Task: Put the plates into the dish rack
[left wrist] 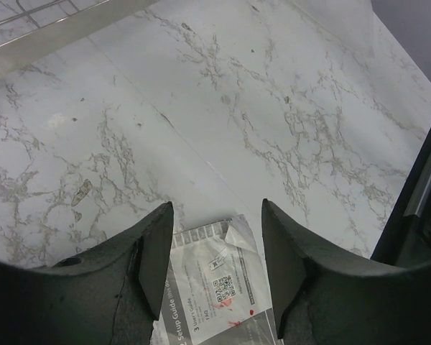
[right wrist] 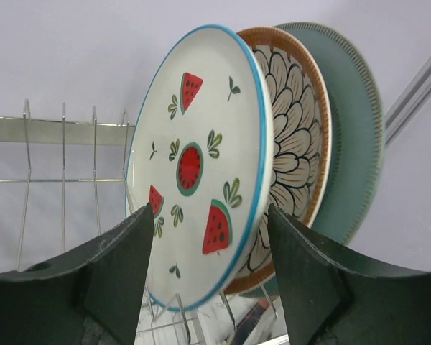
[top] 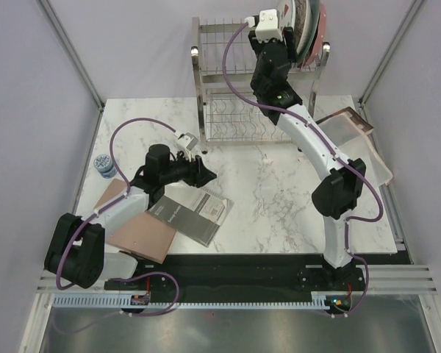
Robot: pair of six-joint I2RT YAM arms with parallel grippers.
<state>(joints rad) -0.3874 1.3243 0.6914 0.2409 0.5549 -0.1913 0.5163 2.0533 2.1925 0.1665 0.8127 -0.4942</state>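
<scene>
Three plates stand upright in the top tier of the steel dish rack [top: 228,110] in the right wrist view: a white, blue-rimmed plate with red fruit slices [right wrist: 194,165] in front, the brown-rimmed petal plate [right wrist: 294,144] behind it, and the grey-green plate [right wrist: 352,144] at the back. A pink plate's edge [top: 323,29] shows at the rack's right end. My right gripper [right wrist: 210,215] is open, its fingers on either side of the white plate's lower rim, not touching it. My left gripper [top: 209,175] is open and empty, low over the table.
A dark grey booklet [top: 189,213] lies under the left gripper and also shows in the left wrist view [left wrist: 215,287]. A brown board [top: 136,220] lies at the left front. A small blue-and-white cup [top: 103,165] stands at the left edge. A clear tray [top: 360,140] sits to the right of the rack.
</scene>
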